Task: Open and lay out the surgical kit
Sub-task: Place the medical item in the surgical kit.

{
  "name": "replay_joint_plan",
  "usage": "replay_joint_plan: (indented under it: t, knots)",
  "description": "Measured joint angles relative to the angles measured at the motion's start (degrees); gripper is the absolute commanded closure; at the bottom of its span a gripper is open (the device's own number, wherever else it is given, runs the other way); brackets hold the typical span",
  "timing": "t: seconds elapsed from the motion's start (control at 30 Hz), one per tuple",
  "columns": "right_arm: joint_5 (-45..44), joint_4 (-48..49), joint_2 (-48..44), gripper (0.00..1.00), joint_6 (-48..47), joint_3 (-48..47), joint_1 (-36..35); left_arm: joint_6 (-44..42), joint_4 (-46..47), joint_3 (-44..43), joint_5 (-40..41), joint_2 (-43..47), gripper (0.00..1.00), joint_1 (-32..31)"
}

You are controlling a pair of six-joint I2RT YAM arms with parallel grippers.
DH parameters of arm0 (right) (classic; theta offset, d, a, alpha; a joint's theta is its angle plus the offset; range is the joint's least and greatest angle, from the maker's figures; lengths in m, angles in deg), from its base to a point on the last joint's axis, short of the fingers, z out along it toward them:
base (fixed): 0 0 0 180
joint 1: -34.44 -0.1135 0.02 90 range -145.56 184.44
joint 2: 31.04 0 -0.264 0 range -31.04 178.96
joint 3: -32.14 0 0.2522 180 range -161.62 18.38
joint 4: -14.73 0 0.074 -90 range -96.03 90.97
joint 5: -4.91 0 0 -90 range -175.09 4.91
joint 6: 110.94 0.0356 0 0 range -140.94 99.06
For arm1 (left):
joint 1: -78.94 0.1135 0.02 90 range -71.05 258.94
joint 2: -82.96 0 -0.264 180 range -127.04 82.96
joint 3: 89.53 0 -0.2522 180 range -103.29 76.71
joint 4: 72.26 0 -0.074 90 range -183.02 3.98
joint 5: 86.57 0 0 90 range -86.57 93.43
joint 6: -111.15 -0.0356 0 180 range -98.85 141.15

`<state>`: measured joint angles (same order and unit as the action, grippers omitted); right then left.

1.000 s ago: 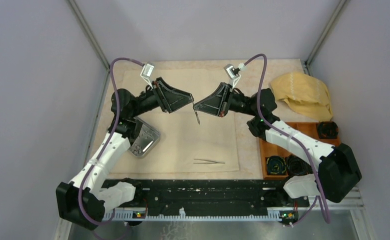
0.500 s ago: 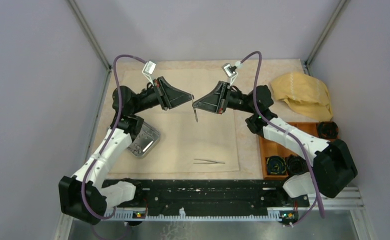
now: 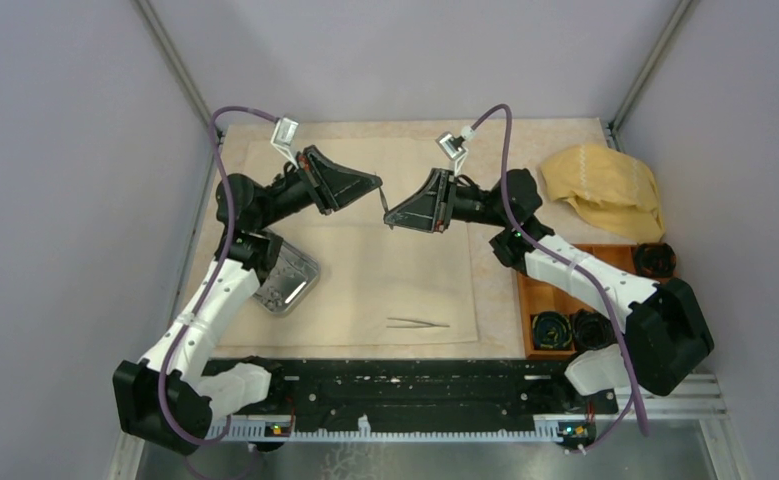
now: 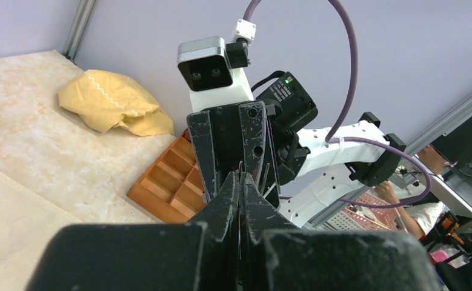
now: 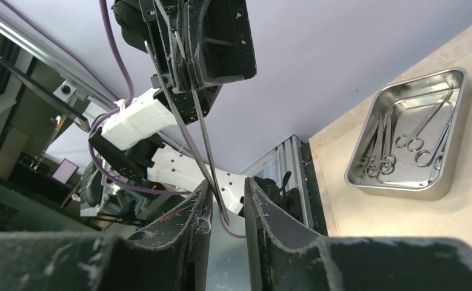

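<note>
The pale cream cloth sheet [image 3: 405, 270] lies spread on the table. On its left edge sits the shiny steel tray [image 3: 290, 280] [image 5: 412, 136], with scissors [image 5: 424, 124] inside. One pair of tweezers [image 3: 417, 323] lies on the cloth near the front. Both arms meet tip to tip above the cloth's far part. My left gripper [image 3: 378, 186] [image 4: 240, 176] is shut on a slim steel pair of tweezers [image 5: 191, 121]. The joined end of that tool reaches down between the parted fingers of my right gripper [image 3: 390, 214] [image 5: 227, 188], which is open.
A crumpled mustard-yellow cloth [image 3: 605, 188] [image 4: 109, 100] lies at the back right. An orange compartment box [image 3: 565, 300] [image 4: 172, 176] with black coils stands at the right, under the right arm. Grey walls close in both sides.
My left gripper has shut on the tweezers that hung from the right gripper. The right jaws have parted from shut. Only the left tip shifted slightly toward the back.
</note>
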<state>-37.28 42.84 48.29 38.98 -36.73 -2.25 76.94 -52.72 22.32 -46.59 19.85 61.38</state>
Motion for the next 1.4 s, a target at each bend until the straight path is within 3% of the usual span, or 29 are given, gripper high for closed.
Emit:
replay_joint_plan:
  t: [0.43,0.5,0.6,0.67,0.7,0.83,0.9,1.03,1.13,1.27,1.4]
  knots:
    - [0.2,0.0,-0.5,0.8,-0.4,1.2,0.0,-2.7,-2.3,-1.0,0.2,0.0,1.0,0.1]
    - [0.1,-0.1,-0.6,0.84,-0.4,1.2,0.1,-3.0,-2.6,-1.0,0.2,0.0,1.0,0.1]
    - [0.1,-0.2,-0.7,1.0,-0.4,1.2,0.1,-3.5,-3.3,-1.0,0.2,0.0,1.0,0.1]
    - [0.3,-0.1,-0.7,1.0,-0.5,1.2,0.1,-3.8,-4.0,-1.0,0.2,0.0,1.0,0.2]
    - [0.4,0.0,-0.7,1.0,-0.6,1.2,0.1,-4.1,-4.7,-1.0,0.2,0.0,0.97,0.3]
    - [0.1,-0.1,-1.5,1.0,-1.9,2.3,0.1,-6.5,-10.3,-3.1,0.2,0.0,0.53,0.3]
    - [0.0,-2.1,-2.7,1.0,-4.5,2.8,0.2,-7.9,-13.4,-4.7,0.7,-0.1,0.42,0.6]
    - [-1.9,-17.3,-7.0,1.0,-18.8,2.4,0.6,-10.7,-19.6,-7.4,4.2,0.3,0.31,2.4]
    - [-4.0,-33.7,-9.3,1.0,-36.7,1.7,1.2,-15.5,-31.3,-11.8,13.9,1.7,0.24,3.4]
    - [-11.1,-52.7,-11.4,1.0,-58.9,1.7,1.2,-21.3,-45.9,-17.4,30.3,5.2,0.23,3.9]
    - [-21.5,-63.0,-11.5,1.0,-74.6,2.3,-1.6,-25.1,-52.5,-17.8,38.3,8.9,0.23,4.1]
